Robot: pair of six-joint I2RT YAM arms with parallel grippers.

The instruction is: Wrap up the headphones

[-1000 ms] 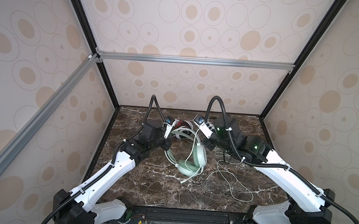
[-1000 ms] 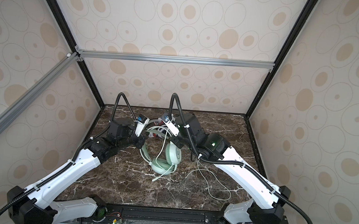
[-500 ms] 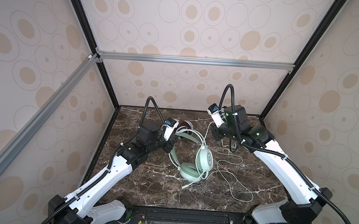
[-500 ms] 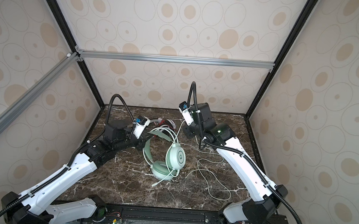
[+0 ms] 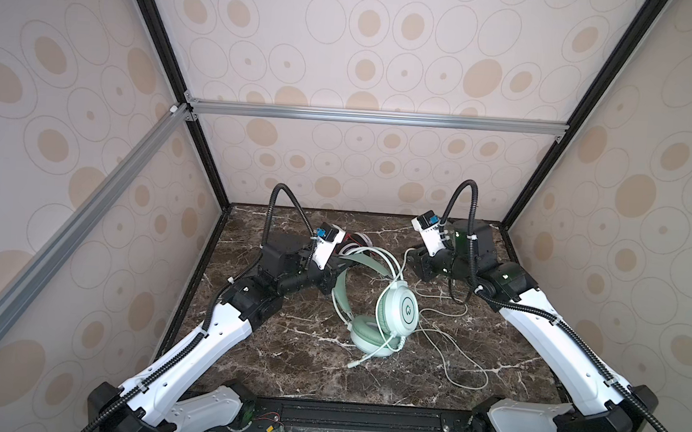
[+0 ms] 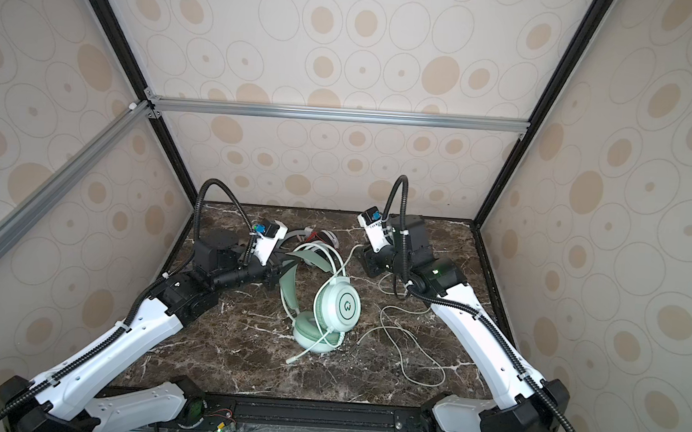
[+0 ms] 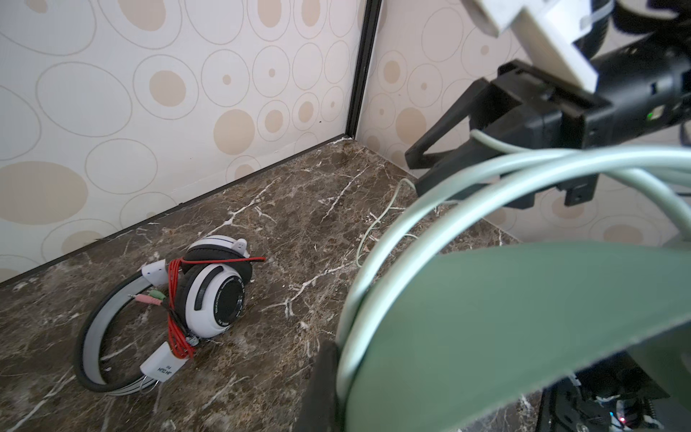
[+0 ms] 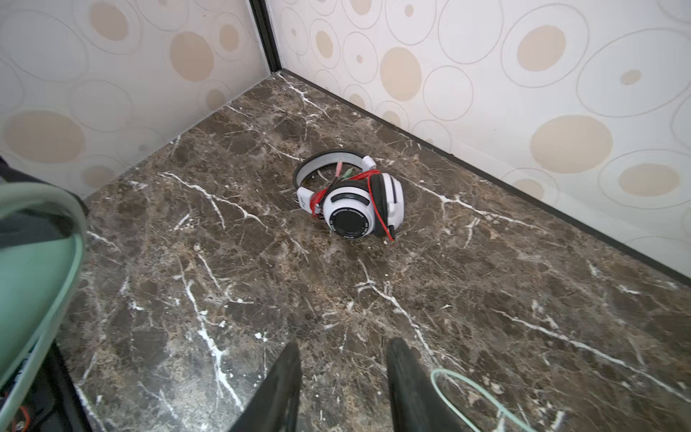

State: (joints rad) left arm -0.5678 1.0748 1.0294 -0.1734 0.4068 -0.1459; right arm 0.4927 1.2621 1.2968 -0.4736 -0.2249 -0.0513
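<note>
Presently, mint-green headset (image 5: 397, 311): hangs tilted near the middle of the bench (image 5: 284, 358), its lower ear cup (image 5: 369, 340) in the air above the marble and its headband (image 7: 523, 318) raised toward the left side.
Left pincer (image 5: 334, 273): pressed together on the headband. This grip likely props the headset up and holds it steady so cord can be passed around the band.
Right pincer (image 8: 344, 346): spread, with nothing between its fingers. It hovers well above the bench beyond the headset, just beside a loop of cord, probably placed to take up the next stretch.
Pale cord (image 5: 453, 351): mostly slack, lying in loose loops on the bench on the right side of the headset. One strand climbs past the upper ear cup toward the right pincer. By the look of it, the wrapping of this headset is barely begun.
White headset (image 7: 211, 295): lies on its side near the back wall (image 7: 187, 112), well apart from both pincers. Its red cord (image 7: 174, 299) is bundled tightly around the frame beside one ear cup, so it appears finished and parked out of the way.
Containers: none in view; nothing here is stored inside anything.
</note>
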